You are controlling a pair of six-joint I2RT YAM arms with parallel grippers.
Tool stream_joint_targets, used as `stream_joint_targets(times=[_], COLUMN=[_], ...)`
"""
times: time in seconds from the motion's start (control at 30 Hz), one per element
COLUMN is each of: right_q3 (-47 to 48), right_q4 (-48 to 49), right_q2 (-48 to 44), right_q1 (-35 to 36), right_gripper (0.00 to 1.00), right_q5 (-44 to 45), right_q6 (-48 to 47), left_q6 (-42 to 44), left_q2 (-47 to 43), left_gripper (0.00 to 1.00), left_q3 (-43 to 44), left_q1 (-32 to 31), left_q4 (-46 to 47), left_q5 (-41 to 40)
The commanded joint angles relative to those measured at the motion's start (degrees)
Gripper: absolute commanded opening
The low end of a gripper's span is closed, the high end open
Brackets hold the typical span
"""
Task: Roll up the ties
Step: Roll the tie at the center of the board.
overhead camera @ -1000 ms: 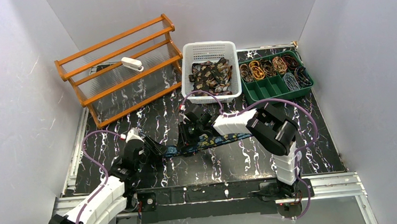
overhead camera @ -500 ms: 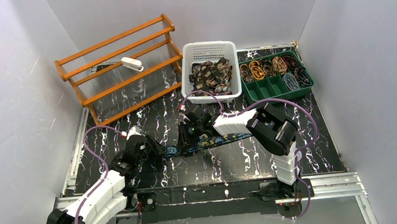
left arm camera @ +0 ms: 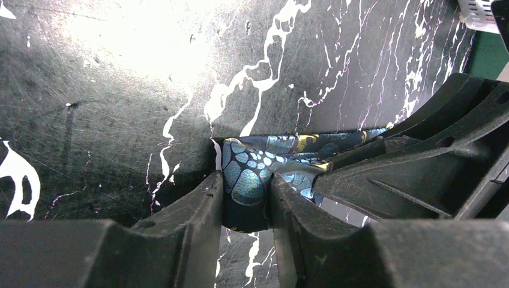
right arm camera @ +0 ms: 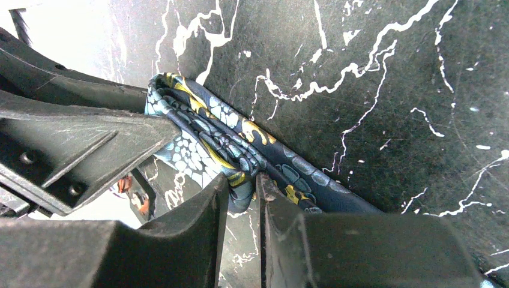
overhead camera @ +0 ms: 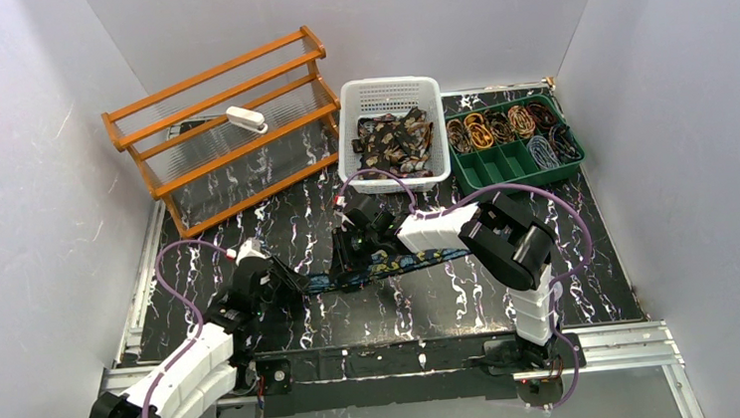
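A: Left gripper (left arm camera: 245,201) pinches fabric, right gripper (right arm camera: 242,191) too. On table (overhead camera: 453,302), blue tie (overhead camera: 412,260) lies between arms, each clamping a bunched bit.
B: Roll barely begun, I'd say. Next: wind end over itself, fabric taut.

rack (overhead camera: 216,73), basket (overhead camera: 386,86), tray (overhead camera: 488,172) crowd far edge
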Motion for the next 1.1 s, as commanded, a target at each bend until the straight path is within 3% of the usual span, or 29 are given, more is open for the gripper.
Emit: stream_joint_targets(times=[0.0, 0.17, 0.43, 0.57, 0.8, 1.07], right_q3=[-0.3, 1.3, 3.1, 0.6, 2.0, 4.7], right_q4=[-3.0, -3.8, -4.6, -0.3, -2.4, -8.0], right_q2=[1.2, -0.2, -4.5, -8.1, -5.1, -2.8], right_q1=[-0.1, -0.1, 0.0, 0.0, 0.1, 0.0], right_gripper=[0.33, 0.36, 0.42, 0.44, 0.33, 0.32], right_q5=[1.3, -0.3, -2.7, -3.7, -4.0, 1.0], right_q6=[-1.7, -2.5, -4.2, -5.4, -6.5, -10.0], left_q6=[1.4, 4.4, 5.8, 6.5, 7.4, 6.6], left_q2=[0.8, 1.9, -0.4, -1.4, -0.2, -1.0], left_gripper=[0.27, 0.17, 0.14, 0.09, 0.07, 0.07], left_q3=[-1.2, 2.3, 4.2, 5.0, 8.3, 10.0], left_q1=[0.2, 0.2, 0.2, 0.2, 0.2, 0.2], left_q4=[-1.3, -3.1, -4.3, -5.5, -7.9, -11.6], left_q5=[0.6, 0.2, -0.8, -1.4, -3.9, -8.3])
